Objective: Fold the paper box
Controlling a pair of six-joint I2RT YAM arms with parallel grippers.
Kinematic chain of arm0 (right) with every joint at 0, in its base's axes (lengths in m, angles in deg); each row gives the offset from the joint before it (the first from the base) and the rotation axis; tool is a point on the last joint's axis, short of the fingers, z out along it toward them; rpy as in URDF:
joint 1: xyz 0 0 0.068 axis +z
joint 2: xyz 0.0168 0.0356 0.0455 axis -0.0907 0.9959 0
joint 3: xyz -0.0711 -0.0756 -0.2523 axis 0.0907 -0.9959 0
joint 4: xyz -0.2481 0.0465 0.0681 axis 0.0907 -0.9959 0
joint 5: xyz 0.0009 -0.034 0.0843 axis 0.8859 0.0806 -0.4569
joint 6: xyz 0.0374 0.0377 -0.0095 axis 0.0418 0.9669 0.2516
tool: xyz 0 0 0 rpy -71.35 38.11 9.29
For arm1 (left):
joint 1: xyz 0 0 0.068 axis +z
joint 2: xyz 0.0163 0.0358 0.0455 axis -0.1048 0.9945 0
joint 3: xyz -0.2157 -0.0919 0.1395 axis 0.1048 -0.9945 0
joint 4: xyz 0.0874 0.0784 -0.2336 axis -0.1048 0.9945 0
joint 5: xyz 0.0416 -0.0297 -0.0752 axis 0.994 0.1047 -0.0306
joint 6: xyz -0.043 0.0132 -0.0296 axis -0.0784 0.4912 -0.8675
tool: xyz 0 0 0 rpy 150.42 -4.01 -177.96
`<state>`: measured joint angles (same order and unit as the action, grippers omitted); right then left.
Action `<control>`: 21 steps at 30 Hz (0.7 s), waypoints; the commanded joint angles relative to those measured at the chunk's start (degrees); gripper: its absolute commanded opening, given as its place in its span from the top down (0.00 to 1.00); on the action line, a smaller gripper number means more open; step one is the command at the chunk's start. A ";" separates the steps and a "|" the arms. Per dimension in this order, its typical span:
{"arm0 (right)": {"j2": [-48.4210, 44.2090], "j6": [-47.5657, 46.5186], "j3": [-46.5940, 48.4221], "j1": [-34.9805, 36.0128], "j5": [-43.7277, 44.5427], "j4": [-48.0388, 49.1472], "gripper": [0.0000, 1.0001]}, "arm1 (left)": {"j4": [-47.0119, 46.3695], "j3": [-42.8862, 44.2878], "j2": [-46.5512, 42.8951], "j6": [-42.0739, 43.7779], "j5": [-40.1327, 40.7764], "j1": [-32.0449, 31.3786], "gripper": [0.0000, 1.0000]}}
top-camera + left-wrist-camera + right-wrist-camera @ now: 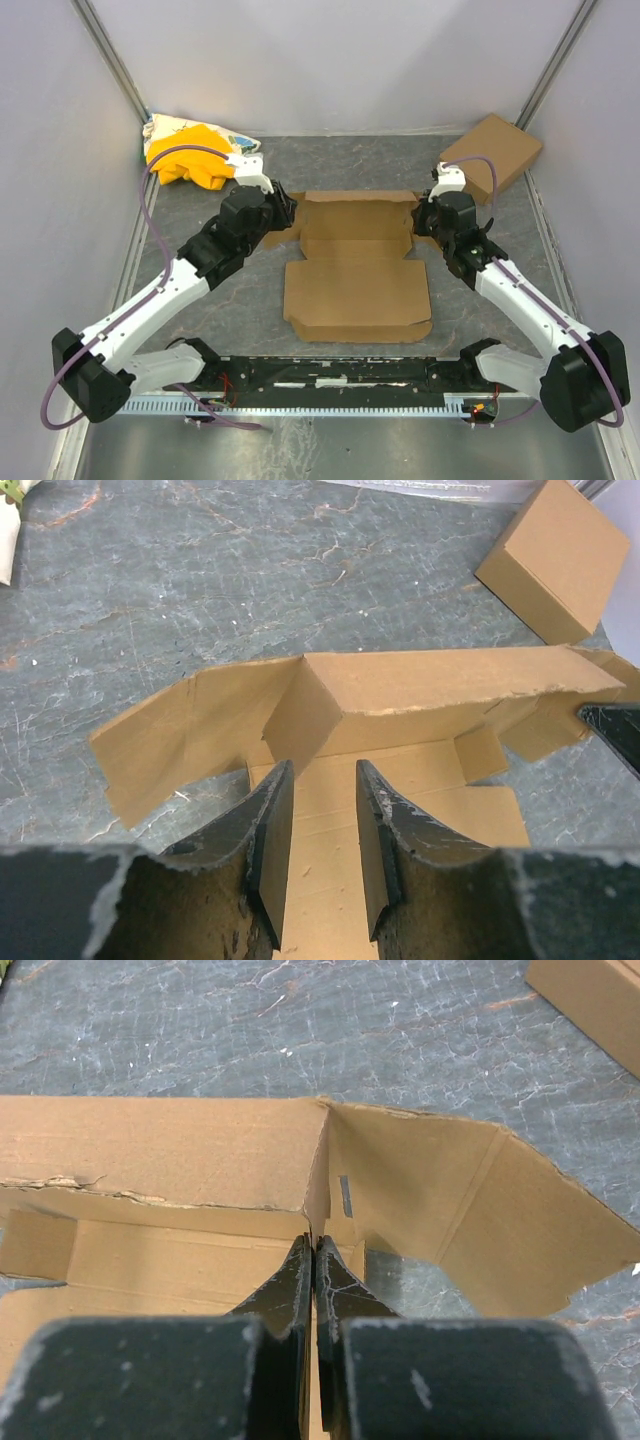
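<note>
The paper box [357,295] lies open in the middle of the table, its wide lid panel flat toward me and its far wall [440,680] standing up. My left gripper [285,212] is at the box's far left corner. In the left wrist view it [322,770] is open, its fingers over the box floor just short of the upright corner tab, holding nothing. My right gripper [425,215] is at the far right corner. In the right wrist view it [312,1243] is shut on the thin upright corner tab of the box [150,1150], with the right side flap [500,1230] splayed outward.
A second brown cardboard box [492,155] rests at the back right, also in the left wrist view [560,565] and the right wrist view [590,1000]. A yellow-and-white cloth bundle [190,150] lies at the back left. Grey walls close in on both sides.
</note>
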<state>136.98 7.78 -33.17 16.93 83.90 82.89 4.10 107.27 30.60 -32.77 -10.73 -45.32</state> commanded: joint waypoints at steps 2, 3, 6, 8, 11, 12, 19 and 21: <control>-3.15 -1.92 -6.08 0.11 -0.51 9.48 0.98 | -7.88 0.08 3.50 0.53 0.79 -0.19 0.61; -3.65 -2.32 -7.59 0.08 -0.64 11.60 0.98 | -8.75 0.28 4.36 0.52 0.17 -0.16 0.61; -4.70 -3.14 -11.92 0.14 -0.95 18.06 0.97 | -11.22 0.63 6.85 0.19 -1.17 -0.15 0.61; -4.43 -3.32 -13.04 0.11 -1.30 20.42 0.96 | -11.96 1.05 8.34 -0.07 -1.63 -0.18 0.61; -3.01 -3.51 -12.99 0.10 -1.99 20.69 0.96 | -12.24 1.69 10.11 -0.35 -1.93 -0.15 0.61; -2.65 -3.49 -12.99 0.14 -2.24 20.93 0.96 | -12.56 1.68 10.52 -0.54 -2.21 -0.13 0.61; -1.04 -2.72 -14.17 0.16 -1.69 24.16 0.97 | -13.24 0.86 11.61 -3.99 -4.43 -0.15 0.61; -0.68 -2.62 -14.68 0.14 -1.41 25.09 0.96 | -14.09 0.06 11.38 -4.31 -5.23 -0.11 0.62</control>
<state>135.50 5.24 -46.59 16.93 82.08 104.66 -4.82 107.01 42.54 -34.02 -14.19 -45.32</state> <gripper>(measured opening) 0.036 0.386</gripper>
